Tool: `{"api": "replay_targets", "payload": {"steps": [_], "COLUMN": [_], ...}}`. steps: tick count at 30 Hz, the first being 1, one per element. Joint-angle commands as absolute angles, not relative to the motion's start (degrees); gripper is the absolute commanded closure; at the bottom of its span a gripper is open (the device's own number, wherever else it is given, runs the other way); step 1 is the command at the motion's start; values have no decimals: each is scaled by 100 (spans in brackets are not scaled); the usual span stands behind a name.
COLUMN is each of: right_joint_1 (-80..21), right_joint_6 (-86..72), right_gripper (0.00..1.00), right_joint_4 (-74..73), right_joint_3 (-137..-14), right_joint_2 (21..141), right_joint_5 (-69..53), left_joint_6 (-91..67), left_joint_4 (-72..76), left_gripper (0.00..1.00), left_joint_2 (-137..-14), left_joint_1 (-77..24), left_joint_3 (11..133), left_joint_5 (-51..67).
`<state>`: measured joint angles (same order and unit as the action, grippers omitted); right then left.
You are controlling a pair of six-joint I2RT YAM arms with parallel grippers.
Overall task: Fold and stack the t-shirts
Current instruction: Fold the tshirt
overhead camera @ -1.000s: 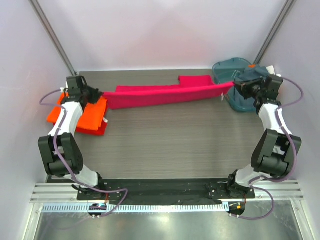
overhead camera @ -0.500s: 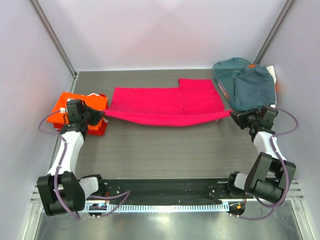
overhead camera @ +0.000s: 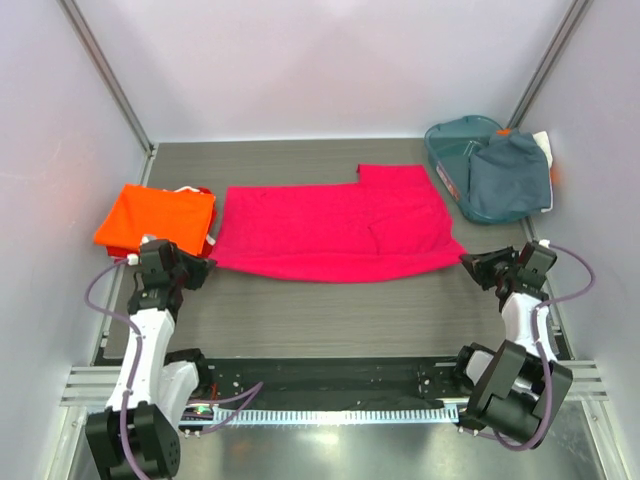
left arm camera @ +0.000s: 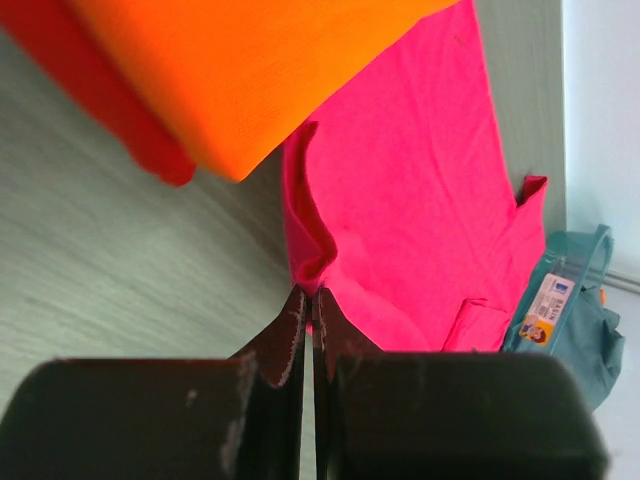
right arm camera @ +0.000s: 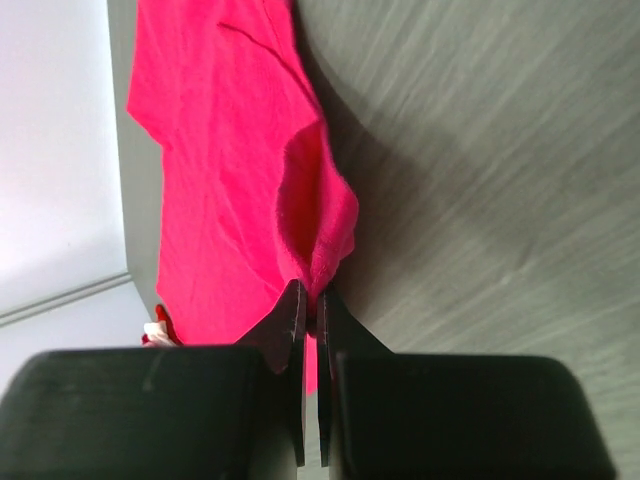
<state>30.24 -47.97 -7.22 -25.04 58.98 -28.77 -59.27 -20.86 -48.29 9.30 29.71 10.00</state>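
Observation:
The magenta-pink t-shirt (overhead camera: 335,222) lies spread across the middle of the table, its near edge still held up. My left gripper (overhead camera: 203,270) is shut on its near left corner (left arm camera: 305,262). My right gripper (overhead camera: 470,264) is shut on its near right corner (right arm camera: 322,250). The folded orange t-shirt (overhead camera: 155,216) lies at the left, on top of a red cloth (left arm camera: 105,115); it also shows in the left wrist view (left arm camera: 240,70). A grey-blue t-shirt (overhead camera: 510,175) lies heaped in the teal basket (overhead camera: 450,140) at the back right.
The basket stands in the back right corner against the right wall. Bare grey table (overhead camera: 340,315) runs between the pink shirt and the arm bases. A white tag (overhead camera: 542,140) pokes out behind the basket.
Both grippers have pulled the pink shirt's near edge toward the arm bases and down. The shirt went from a hanging band to lying mostly on the table, its near edge still held up.

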Motion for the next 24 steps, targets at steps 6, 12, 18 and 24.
{"api": "replay_targets", "payload": {"steps": [6, 12, 18, 24], "right_joint_1": [3067, 3067, 3067, 3067], "right_joint_6": [-4298, -4254, -4236, -4350], "right_gripper": [99, 97, 93, 60], "right_joint_4": [-2117, -2829, -3199, -3243], "right_joint_3": [-2399, -2329, -2250, -2259], "right_joint_2": [4976, 4325, 4263, 4324], "right_joint_5": [-1838, -1100, -554, -361], "left_joint_6": [-6038, -6178, -6407, -6407], "left_joint_4": [-2891, -3401, -3621, -3727], "left_gripper": [100, 100, 98, 89], "left_joint_2": [-3789, -3226, -2997, -3041], "left_joint_1": [976, 984, 976, 984], "left_joint_3": [2145, 1855, 1802, 1863], "left_joint_5": [651, 396, 54, -281]}}
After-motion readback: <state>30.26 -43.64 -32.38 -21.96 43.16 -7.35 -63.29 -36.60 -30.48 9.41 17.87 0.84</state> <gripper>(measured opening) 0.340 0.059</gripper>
